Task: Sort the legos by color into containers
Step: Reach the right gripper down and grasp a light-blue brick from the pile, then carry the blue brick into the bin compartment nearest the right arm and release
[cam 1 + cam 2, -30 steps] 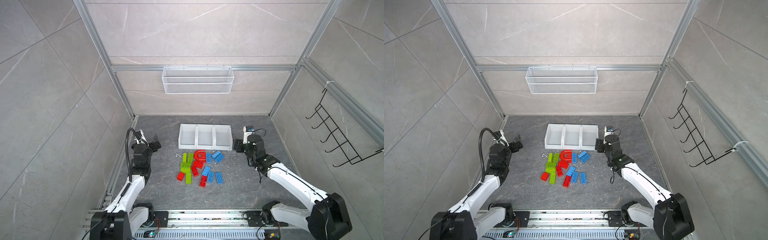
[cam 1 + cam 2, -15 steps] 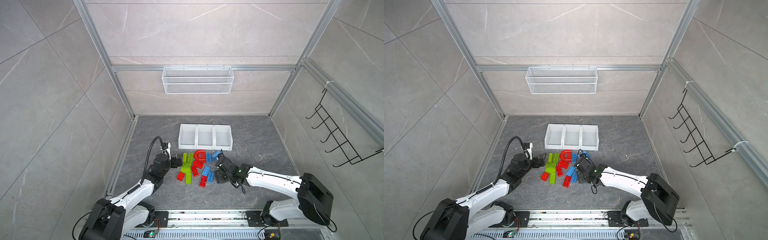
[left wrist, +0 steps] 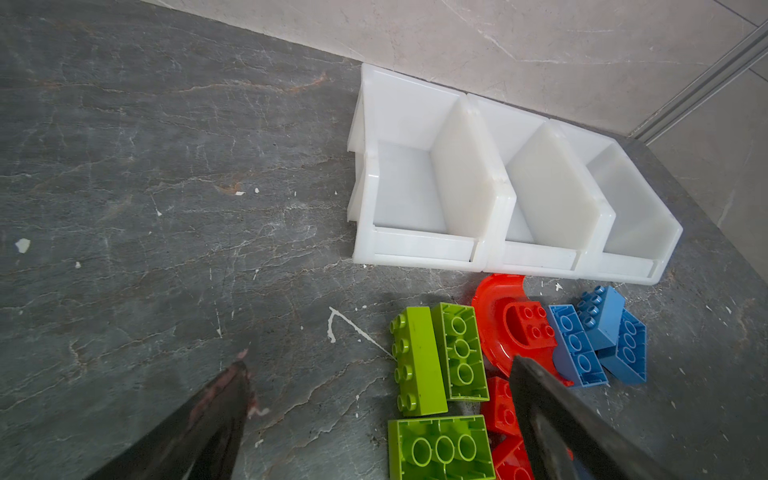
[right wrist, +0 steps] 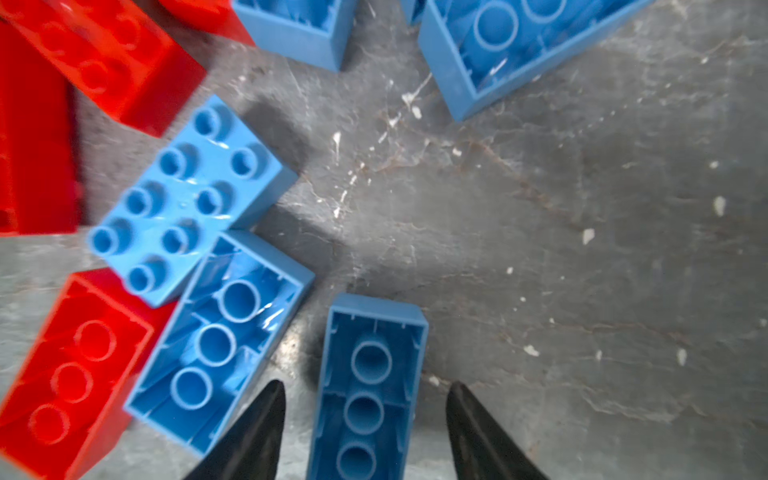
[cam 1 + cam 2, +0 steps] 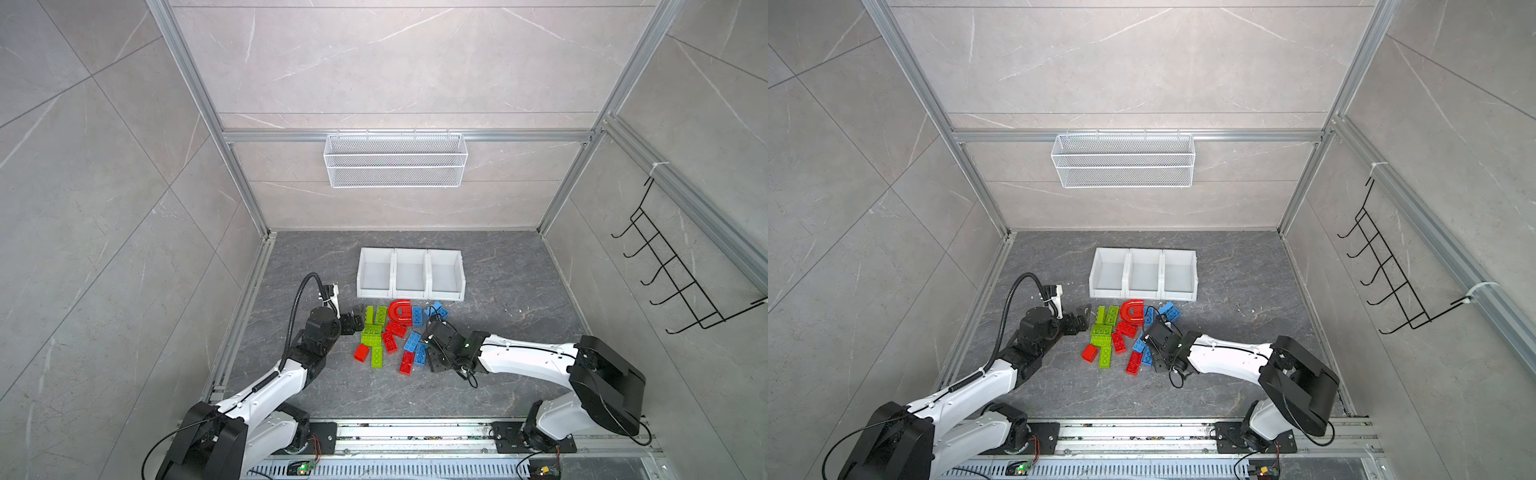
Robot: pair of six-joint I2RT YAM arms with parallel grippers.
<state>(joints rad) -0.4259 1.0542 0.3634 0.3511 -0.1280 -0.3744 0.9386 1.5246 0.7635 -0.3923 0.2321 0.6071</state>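
Quick status: the legos (image 5: 388,332) are all in one loose heap on the dark grey bench (image 5: 511,286), just in front of the containers (image 5: 409,294). Those are three white bins joined in a row, and none of the bricks are in them yet. The red arch (image 5: 401,309) sits closest to the middle bin's front lip, with a small red brick tucked inside its curve.

The left end effector (image 5: 357,321) is down at the left edge of the heap, next to the lime green bricks (image 3: 417,361). Its fingers are spread wide and it's holding nothing. In the left wrist view one finger hangs over bare bench and the other over the red pieces.

The right end effector (image 4: 365,388) is low on the right side of the heap, straddling an upside-down blue brick (image 4: 374,332). There's a sliver of bench showing between each finger and the brick, so it's not pinching it. Two more blue bricks lie just beside that one, one studs-up and one hollow-side-up.
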